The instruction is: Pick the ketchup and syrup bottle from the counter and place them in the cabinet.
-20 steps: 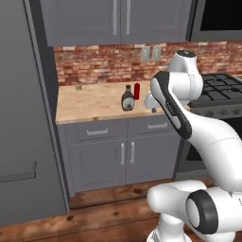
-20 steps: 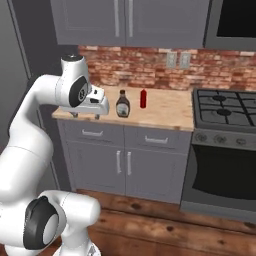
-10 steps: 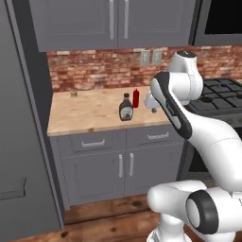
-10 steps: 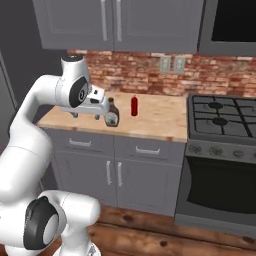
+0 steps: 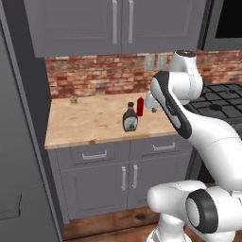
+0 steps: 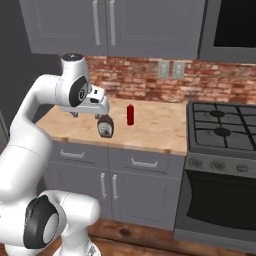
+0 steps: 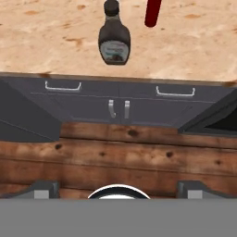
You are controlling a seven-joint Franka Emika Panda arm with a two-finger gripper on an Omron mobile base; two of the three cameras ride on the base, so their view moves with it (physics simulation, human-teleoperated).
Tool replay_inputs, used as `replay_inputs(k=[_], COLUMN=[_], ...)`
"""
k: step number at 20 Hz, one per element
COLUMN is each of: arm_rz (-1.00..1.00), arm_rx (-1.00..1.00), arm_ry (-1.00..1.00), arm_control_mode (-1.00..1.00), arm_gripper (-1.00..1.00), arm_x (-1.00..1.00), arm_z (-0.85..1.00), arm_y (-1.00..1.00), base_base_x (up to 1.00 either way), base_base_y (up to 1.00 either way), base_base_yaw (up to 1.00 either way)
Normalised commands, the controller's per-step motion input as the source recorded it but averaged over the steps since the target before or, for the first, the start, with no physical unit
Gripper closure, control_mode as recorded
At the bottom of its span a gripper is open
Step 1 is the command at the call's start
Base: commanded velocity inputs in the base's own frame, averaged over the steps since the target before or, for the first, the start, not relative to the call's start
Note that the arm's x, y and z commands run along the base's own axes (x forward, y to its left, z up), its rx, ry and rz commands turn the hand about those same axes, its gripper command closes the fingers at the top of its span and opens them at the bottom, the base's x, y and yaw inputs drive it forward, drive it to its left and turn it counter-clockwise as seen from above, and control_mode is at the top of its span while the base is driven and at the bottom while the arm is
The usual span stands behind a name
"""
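Note:
The syrup bottle [image 5: 130, 118] [image 6: 105, 126] [image 7: 114, 39] stands upright near the front of the tan counter [image 5: 90, 123] [image 6: 155, 130] [image 7: 185, 41]. Just behind it stands the red ketchup [image 5: 140, 106] [image 6: 130, 114] [image 7: 152, 11], a small gap apart. My gripper [image 6: 86, 115] [image 7: 119, 187] hangs in front of the counter's edge, to the side of the syrup bottle and short of it. Its fingertips [image 7: 41, 189] stand wide apart, so it is open with nothing between them. The cabinet is in view.
A black stove [image 6: 220, 130] [image 5: 217, 104] borders the counter on the right. Paired-door wall cabinets [image 5: 118, 23] hang above. A tall dark grey unit [image 5: 19, 142] closes the counter's left end. A small object [image 5: 73, 99] sits at the back left. Grey drawers and doors [image 7: 118, 109] lie below.
The whole picture has shifted in both base views: the base has driven, bringing the counter and bottles nearer. The bottles stay put on the counter and the gripper stays open.

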Motion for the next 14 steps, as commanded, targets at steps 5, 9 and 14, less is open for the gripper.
replay_inputs(k=[5, 9, 14], arm_rz=[0.00, 0.00, 0.00], arm_rx=[0.00, 0.00, 0.00], arm_ry=[0.00, 0.00, 0.00], arm_control_mode=[1.00, 1.00, 1.00], arm_gripper=[-1.00, -1.00, -1.00], arm_x=[0.00, 0.00, 0.00], arm_z=[0.00, 0.00, 0.00], arm_y=[0.00, 0.00, 0.00], base_base_x=[0.45, 0.37, 0.36], base_base_y=[-0.18, -0.17, -0.19], base_base_yaw=[0.00, 0.00, 0.00])
